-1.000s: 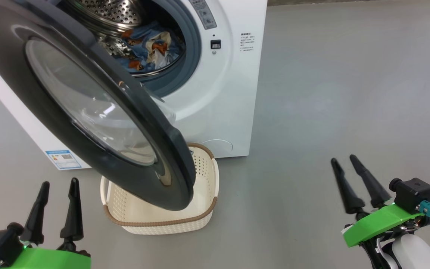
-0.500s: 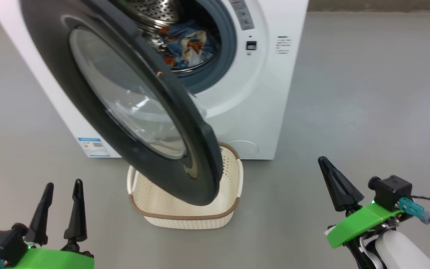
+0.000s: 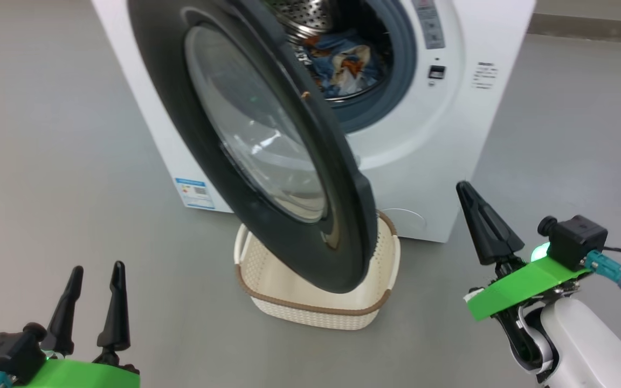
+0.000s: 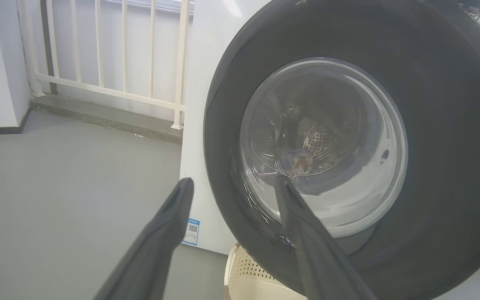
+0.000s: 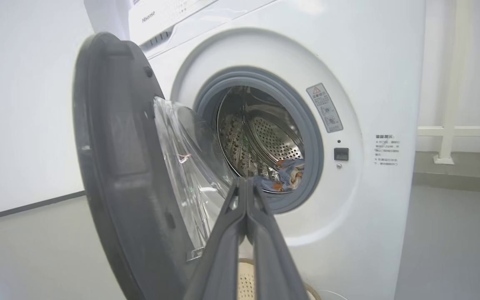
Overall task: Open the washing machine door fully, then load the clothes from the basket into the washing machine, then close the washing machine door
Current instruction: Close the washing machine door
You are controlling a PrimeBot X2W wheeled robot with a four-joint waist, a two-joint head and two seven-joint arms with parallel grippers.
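Note:
The white washing machine (image 3: 440,140) stands with its door (image 3: 267,140) swung out, black rim and glass bowl facing me. The blue printed clothes (image 3: 345,64) lie inside the steel drum (image 5: 271,137). Under the door's lower edge sits the cream basket (image 3: 310,310), with nothing visible in the part that shows. At the lower left my left gripper (image 3: 95,269) is open and empty, pointing at the door's glass (image 4: 323,146). To the right of the door my right gripper (image 3: 461,186) is shut on nothing, its tips (image 5: 245,181) aimed at the drum opening.
A blue label sticker (image 3: 197,193) marks the machine's left side. A white railing (image 4: 98,50) on a low sill runs behind the machine, and another railing stretch (image 5: 461,131) lies to its right. Open grey floor (image 3: 46,161) spreads on both sides.
My right gripper has shut from open and lifted a little toward the machine. The head camera has swung, shifting the machine rightward in view. The left gripper stays open.

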